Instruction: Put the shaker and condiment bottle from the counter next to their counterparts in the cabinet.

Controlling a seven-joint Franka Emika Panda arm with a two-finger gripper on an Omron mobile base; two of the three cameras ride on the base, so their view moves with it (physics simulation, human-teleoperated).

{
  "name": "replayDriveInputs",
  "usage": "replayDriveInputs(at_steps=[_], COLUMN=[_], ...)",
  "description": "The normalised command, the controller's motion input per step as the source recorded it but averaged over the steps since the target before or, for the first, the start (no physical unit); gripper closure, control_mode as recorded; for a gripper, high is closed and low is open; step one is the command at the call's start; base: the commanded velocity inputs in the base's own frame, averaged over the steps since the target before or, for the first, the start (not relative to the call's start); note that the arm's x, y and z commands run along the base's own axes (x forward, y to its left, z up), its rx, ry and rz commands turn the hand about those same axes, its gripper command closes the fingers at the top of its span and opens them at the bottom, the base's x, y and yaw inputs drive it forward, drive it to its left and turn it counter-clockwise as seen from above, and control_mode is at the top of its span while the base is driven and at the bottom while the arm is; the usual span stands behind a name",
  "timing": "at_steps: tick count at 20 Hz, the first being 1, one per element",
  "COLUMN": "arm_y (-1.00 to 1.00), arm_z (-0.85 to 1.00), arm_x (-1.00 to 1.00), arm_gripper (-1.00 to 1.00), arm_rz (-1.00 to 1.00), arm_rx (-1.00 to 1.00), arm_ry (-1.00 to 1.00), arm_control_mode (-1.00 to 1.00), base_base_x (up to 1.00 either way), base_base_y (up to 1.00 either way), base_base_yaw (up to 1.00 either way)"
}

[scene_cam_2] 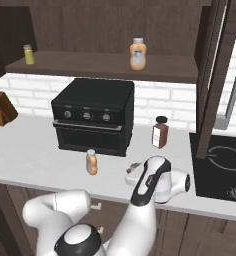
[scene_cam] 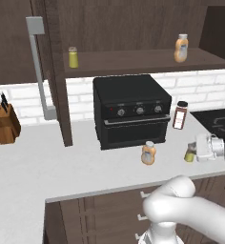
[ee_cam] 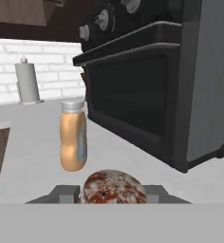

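The yellow-green shaker [scene_cam: 189, 154] stands on the counter [scene_cam: 62, 167] at the right, and my gripper [scene_cam: 194, 151] is shut on it from the right side. In the hand view its mottled round cap [ee_cam: 113, 186] sits between my fingertips [ee_cam: 62, 192]. The orange condiment bottle [scene_cam: 148, 153] [ee_cam: 73, 141] stands upright just left of it, in front of the oven. Up in the cabinet [scene_cam: 133, 62], the counterparts stand on the shelf: a shaker [scene_cam: 73, 57] at the left, an orange bottle [scene_cam: 181, 47] at the right.
A black toaster oven [scene_cam: 131, 110] fills the counter's middle. A dark red-brown jar [scene_cam: 180, 115] stands right of it, beside a black cooktop [scene_cam_2: 222, 165]. A knife block [scene_cam: 4, 121] sits far left. The cabinet's grey bar handle [scene_cam: 38, 66] hangs left of the shelf.
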Motion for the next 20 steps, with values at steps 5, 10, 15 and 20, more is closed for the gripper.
replayDriveInputs(at_steps=[5, 10, 15, 20], arm_y=[0.34, 0.56, 0.39, 0.34], arm_z=[0.98, 0.91, 0.52, 0.54], arm_x=[-0.02, -0.05, -0.5, -0.62], arm_gripper=[1.0, 1.0, 1.0, 1.0], arm_rz=[0.0, 0.0, 0.0, 0.0], arm_rx=[0.0, -0.06, -0.07, -0.07], arm_ry=[-0.03, 0.0, 0.0, -0.02], arm_control_mode=[-1.0, -1.0, -1.0, -1.0], base_base_x=[0.0, 0.0, 0.0, 0.0], base_base_y=[0.0, 0.0, 0.0, 0.0], base_base_yaw=[0.0, 0.0, 0.0, 0.0])
